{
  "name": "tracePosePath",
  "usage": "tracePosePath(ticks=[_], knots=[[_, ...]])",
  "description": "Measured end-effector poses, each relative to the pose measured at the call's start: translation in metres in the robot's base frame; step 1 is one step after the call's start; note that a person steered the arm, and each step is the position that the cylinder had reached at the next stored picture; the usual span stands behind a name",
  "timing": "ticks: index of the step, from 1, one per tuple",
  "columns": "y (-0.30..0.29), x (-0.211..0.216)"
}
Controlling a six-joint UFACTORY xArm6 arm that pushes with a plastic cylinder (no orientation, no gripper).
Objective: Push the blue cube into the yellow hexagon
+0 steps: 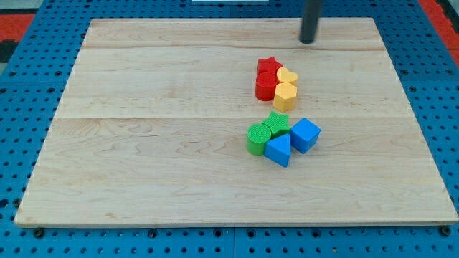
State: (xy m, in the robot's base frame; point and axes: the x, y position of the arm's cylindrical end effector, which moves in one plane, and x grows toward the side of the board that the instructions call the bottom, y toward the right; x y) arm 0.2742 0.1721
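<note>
Hovering my tip (308, 41) over bare board near the far edge.

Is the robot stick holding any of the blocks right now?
No, nothing is held. My tip is near the view's top, apart from every block. The blue cube and the yellow hexagon sit untouched below it.

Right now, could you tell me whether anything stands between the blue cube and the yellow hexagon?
No: bare board separates the blue cube from the yellow hexagon above it. My tip is beyond the red-yellow cluster, so that cluster lies between it and the cube.
</note>
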Motion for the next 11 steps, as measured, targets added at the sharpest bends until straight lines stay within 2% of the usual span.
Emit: tracePosePath(ticks=[1,2,3,4,5,6,8,9,10,11], knots=[[0.038,0.071],[0.031,0.155],[-0.026,0.227],[-0.057,0.25],[-0.086,0.206],[-0.11,0.191],[0.008,0.197],[-0.043,0.185],[-0.026,0.214],[-0.098,0.206]])
